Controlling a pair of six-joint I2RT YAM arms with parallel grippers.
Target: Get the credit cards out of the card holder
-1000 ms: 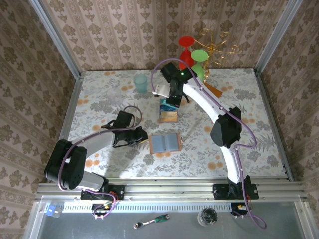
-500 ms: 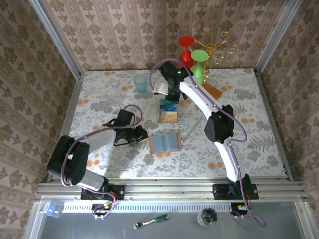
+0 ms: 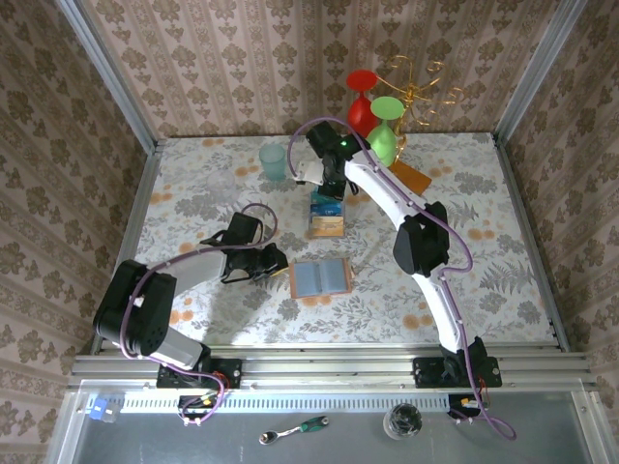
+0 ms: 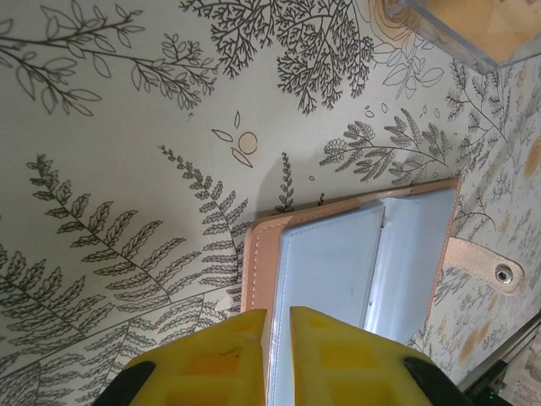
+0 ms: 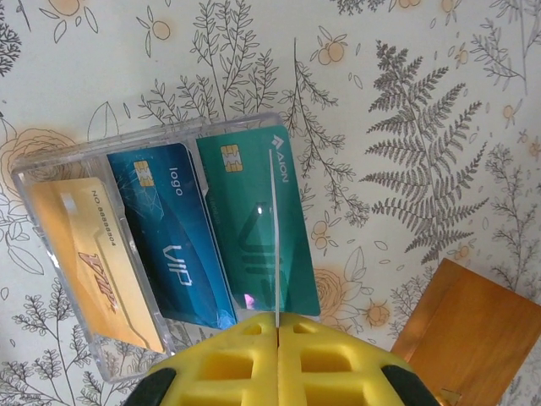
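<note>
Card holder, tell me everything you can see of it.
The card holder is a tan, leather-looking bifold lying open and flat on the floral table, near the middle. Two pale grey-blue inner panels face up. A strap tab with a snap sticks out one side. The left tool, nearly closed, sits at its opposite edge; contact is unclear.

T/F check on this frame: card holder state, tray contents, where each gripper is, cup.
1. The card holder lies open on the table. True.
2. Three credit cards lie flat in the clear tray. True.
3. The right gripper hangs over the card holder. False: it is above the clear tray; the left gripper is at the holder's edge.
4. The right gripper is wide open. False: it is shut, with a thin card edge-on between its fingers.
5. The teal cup lies on its side. False: it stands upright.
</note>
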